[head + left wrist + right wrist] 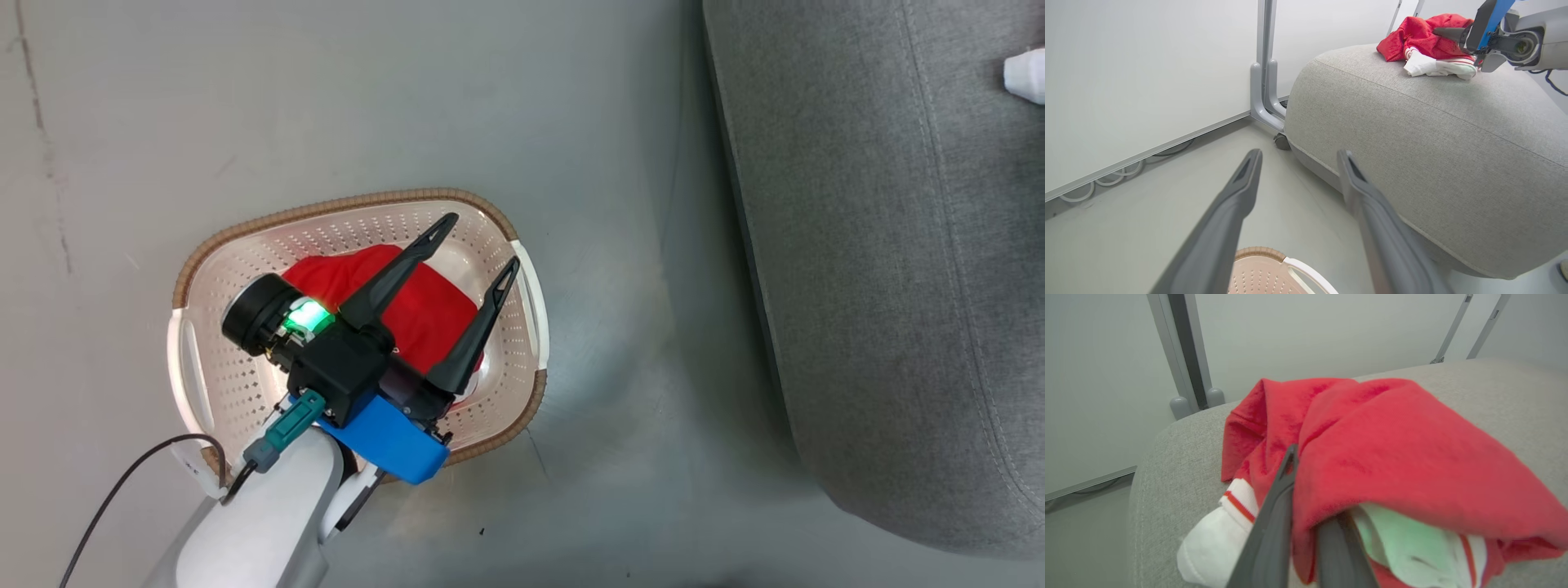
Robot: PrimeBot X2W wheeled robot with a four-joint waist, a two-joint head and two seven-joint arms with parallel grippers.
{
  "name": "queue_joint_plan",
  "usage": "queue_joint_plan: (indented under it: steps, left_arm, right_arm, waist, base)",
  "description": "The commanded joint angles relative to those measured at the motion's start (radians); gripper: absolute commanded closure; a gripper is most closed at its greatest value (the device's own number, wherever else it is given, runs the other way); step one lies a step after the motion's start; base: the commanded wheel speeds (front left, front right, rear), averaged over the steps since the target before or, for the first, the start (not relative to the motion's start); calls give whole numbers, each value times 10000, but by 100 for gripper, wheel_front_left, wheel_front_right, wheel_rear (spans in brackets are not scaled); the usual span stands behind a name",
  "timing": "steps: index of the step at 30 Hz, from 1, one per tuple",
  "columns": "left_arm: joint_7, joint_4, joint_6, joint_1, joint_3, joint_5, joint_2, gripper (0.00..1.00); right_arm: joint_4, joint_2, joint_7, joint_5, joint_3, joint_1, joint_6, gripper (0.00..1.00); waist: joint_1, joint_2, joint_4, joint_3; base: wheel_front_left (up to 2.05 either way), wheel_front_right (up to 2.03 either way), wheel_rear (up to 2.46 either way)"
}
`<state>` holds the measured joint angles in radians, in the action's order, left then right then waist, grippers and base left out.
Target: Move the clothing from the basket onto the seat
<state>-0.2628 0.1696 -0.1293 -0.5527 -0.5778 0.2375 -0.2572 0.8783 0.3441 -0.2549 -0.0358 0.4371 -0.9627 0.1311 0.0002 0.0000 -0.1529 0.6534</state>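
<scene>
One red piece of clothing lies bunched in the cream perforated basket on the floor. My left gripper hangs over it, open, with nothing between its fingers. In the left wrist view that gripper points toward the grey seat, with the basket rim below it. A second red garment with white trim rests on the seat's top. My right gripper is shut on it. Close up, its fingers are pinched into the red fabric, one finger half covered, on the seat.
The seat stands right of the basket, with a strip of grey floor between them. A white wall panel with a metal post and cables at its base stands behind. A small white piece shows at the seat's far edge.
</scene>
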Motion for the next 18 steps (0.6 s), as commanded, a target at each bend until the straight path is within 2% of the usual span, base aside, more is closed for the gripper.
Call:
queue_joint_plan:
  steps: [1,10,18]
  left_arm:
    - [-32,74,-13,-64,-2,64,1,0]
    - [-32,423,-13,610,64,390,341,0]
    - [-31,697,-13,1681,632,671,866,0]
  right_arm:
    - [5,-97,-53,79,-52,135,-7,0]
    - [-109,-283,-101,279,-239,1159,-8,0]
    - [-571,-438,-86,362,-776,2525,-7,0]
  waist:
    - [-2,0,-27,-208]
    - [-2,0,35,-1702]
    - [-2,0,212,-3378]
  base:
    - [0,0,0]
    - [0,0,0]
    - [0,0,0]
